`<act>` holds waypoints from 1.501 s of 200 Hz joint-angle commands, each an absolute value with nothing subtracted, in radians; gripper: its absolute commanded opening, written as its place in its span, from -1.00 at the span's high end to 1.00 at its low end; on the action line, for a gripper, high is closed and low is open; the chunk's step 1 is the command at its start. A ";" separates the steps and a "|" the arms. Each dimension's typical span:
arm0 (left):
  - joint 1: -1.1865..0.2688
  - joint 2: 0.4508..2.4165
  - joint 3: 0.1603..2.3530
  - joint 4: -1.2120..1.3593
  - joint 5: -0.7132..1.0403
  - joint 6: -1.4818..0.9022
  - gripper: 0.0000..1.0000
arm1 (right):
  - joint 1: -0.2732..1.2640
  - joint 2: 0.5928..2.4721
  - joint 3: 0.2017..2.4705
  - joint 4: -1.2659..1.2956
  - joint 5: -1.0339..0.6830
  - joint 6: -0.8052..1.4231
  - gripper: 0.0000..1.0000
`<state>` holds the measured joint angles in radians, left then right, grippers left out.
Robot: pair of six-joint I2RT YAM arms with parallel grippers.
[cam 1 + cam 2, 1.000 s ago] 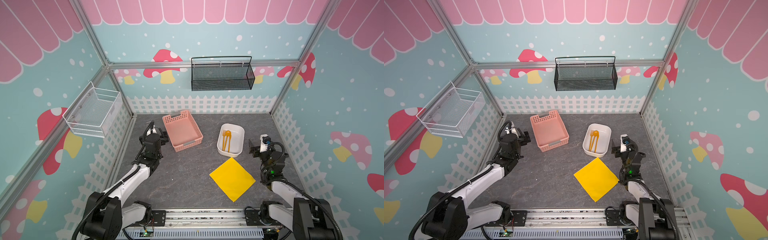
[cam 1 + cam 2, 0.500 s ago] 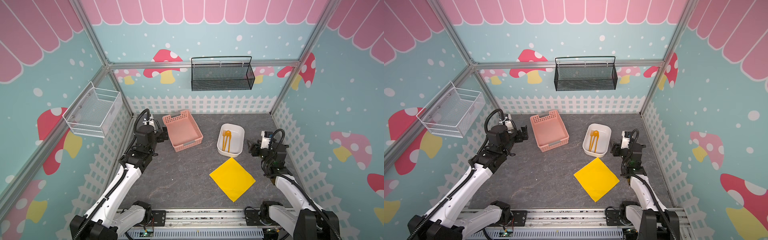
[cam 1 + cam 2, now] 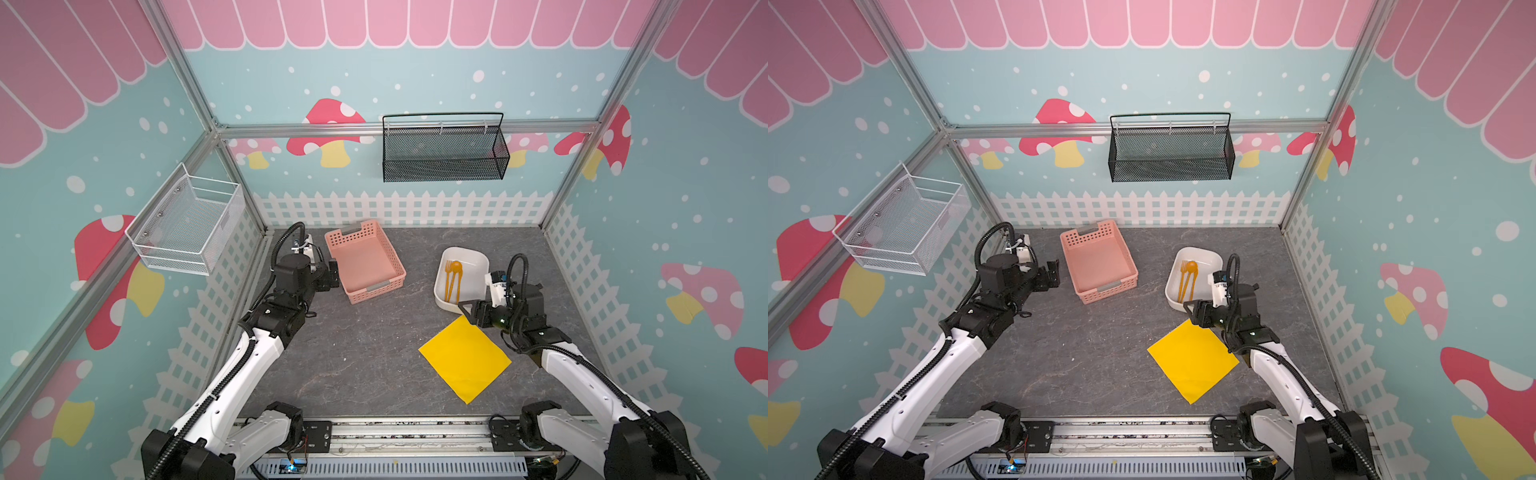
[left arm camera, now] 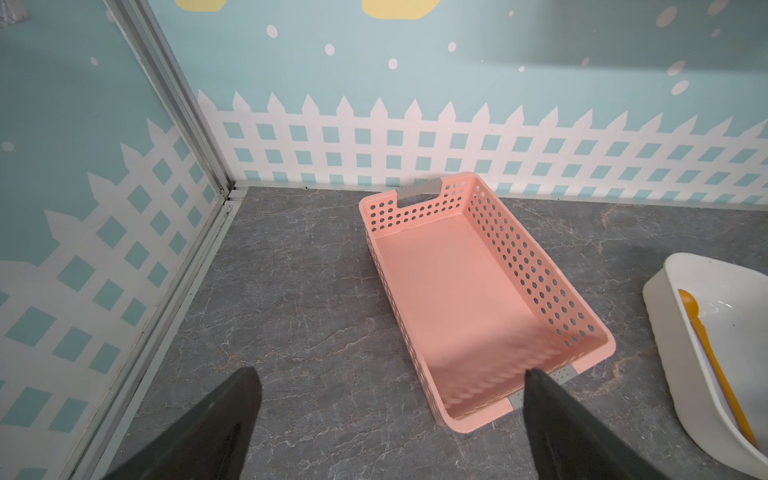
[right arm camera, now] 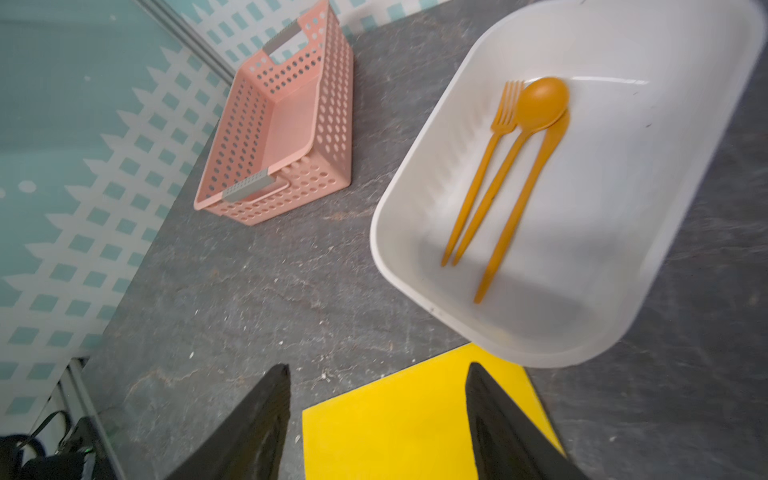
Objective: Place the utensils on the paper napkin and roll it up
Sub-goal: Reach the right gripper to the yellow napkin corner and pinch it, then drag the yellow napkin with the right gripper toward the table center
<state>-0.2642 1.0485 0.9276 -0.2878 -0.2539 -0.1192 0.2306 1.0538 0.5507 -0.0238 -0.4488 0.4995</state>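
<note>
The pink basket [image 3: 365, 266] sits rear left on the surface [image 3: 353, 353], the white tub [image 3: 469, 250] right of centre. The paper napkin [image 3: 464, 358] lies flat, front right; its far corner appears to touch the tub. My left gripper [image 4: 389, 371], fully spread and empty, is beside the basket. My right gripper [image 5: 378, 365], partly spread and empty, hovers above that corner. The utensils [image 5: 505, 166] lie inside the tub.
</note>
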 commanded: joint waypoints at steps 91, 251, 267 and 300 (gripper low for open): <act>-0.265 1.049 0.927 -0.292 -0.170 -0.130 -1.00 | 0.377 1.138 0.514 -0.184 -0.470 0.572 -0.36; -0.255 1.052 0.917 -0.289 -0.177 -0.122 -1.00 | 0.555 1.460 0.629 -0.125 -0.393 0.669 -0.36; -0.253 1.055 0.919 -0.289 -0.173 -0.124 -1.00 | 0.586 1.491 0.645 -0.103 -0.390 0.691 -0.36; -0.248 1.054 0.917 -0.289 -0.173 -0.123 -1.00 | 0.641 1.568 0.692 -0.053 -0.380 0.738 -0.36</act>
